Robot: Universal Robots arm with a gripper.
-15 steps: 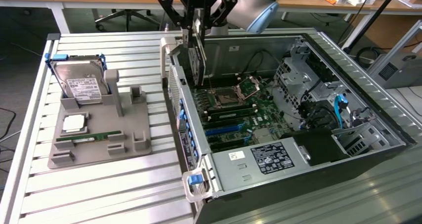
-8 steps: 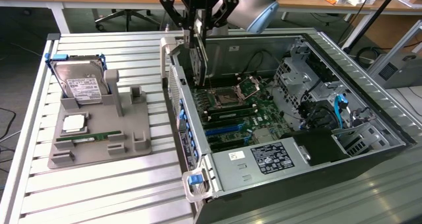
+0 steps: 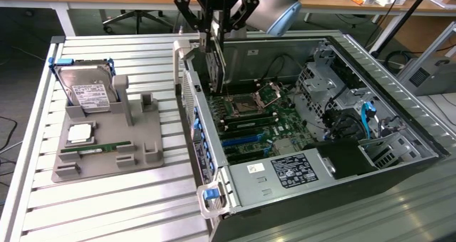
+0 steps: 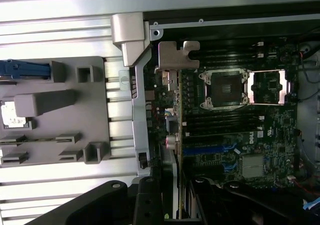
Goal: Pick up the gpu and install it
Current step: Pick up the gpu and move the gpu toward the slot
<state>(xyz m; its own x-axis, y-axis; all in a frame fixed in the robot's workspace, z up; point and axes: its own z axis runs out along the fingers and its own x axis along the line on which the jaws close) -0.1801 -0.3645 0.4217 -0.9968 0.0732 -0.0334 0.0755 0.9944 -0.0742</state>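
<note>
Half done: the gripper clamps its jaws on the gpu, hanging edge-down over the motherboard at its far end (above the open case), not yet seated.

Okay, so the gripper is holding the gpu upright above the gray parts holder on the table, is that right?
Not quite. The gripper holds the gpu upright above the open computer case, not above the gray parts holder. The exterior view shows this: the holder lies apart on that view's left, with the hard drive in it.
</note>
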